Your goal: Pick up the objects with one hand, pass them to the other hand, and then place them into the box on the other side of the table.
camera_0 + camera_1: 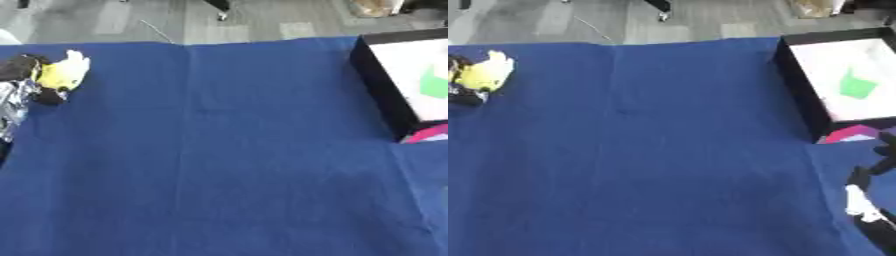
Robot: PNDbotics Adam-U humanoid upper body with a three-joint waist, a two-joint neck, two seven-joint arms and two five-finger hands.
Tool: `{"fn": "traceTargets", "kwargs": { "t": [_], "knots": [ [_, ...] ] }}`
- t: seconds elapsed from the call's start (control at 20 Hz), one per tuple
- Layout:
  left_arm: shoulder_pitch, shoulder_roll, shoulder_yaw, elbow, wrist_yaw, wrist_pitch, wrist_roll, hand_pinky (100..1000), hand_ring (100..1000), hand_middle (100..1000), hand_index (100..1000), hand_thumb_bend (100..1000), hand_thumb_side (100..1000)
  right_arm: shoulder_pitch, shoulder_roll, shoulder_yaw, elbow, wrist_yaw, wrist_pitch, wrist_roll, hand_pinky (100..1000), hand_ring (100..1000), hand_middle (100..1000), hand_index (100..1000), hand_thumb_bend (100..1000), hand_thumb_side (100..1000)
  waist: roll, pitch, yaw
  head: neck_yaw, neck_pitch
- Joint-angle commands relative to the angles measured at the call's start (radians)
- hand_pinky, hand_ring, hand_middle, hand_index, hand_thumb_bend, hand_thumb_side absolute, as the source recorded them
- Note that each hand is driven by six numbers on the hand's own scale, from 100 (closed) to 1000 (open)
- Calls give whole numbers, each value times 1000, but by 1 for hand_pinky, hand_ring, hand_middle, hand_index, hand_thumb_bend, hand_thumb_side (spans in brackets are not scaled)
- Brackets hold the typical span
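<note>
yellow soft toy point(61, 74) | upper left, clamped in left hand point(19, 82), likely lifted for handover | right hand point(874, 187) lower right, fingers relaxed | black-walled white-floored box point(798, 85) upper right

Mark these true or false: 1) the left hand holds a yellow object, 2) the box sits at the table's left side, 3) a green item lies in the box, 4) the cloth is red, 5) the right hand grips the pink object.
1) True: the left hand is curled round the yellow object at the left edge.
2) False: the box stands at the right side.
3) True: a green item lies on its white floor.
4) False: the cloth is blue.
5) False: the right hand shows at the lower right, apart from the pink object beside the box, holding nothing.
</note>
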Motion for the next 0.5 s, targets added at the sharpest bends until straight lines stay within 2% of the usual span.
{"fn": "traceTargets", "kwargs": {
  "t": [0.05,0.15,0.25,0.3,0.35,0.4,0.5],
  "knots": [
    [-17,6,24,-12,-55,10,-4,950,744,693,812,100,114,-7,-9,1,-21,2,-5,4,718,684,425,834,100,165,-3,-13,-1,-1,-13],
    [-17,-5,36,-6,-88,10,-14,932,692,632,766,100,100,-6,-8,3,-21,-1,-11,10,720,686,426,835,100,171,-4,-14,-1,-1,-11],
    [-16,-16,49,-6,-121,6,-26,893,594,535,683,100,132,-5,-7,3,-21,-3,-15,14,722,687,427,836,100,175,-5,-15,-1,-1,-11],
    [-17,-21,57,-9,-137,4,-26,843,508,449,593,100,173,-4,-7,2,-21,-4,-17,15,723,688,428,836,100,177,-6,-16,0,0,-11],
    [-17,-25,66,-14,-151,2,-18,836,498,438,582,100,179,-4,-7,2,-21,-5,-17,16,723,688,428,837,100,177,-7,-16,1,0,-11],
    [-17,-29,75,-23,-159,2,-8,774,437,363,511,100,219,-4,-7,1,-21,-7,-18,17,724,688,428,837,100,177,-8,-17,2,0,-10],
    [-14,-34,88,-48,-154,-1,20,742,415,319,477,100,225,-3,-8,1,-21,-9,-18,18,725,688,429,837,100,177,-10,-22,5,0,-8]
  ]
}}
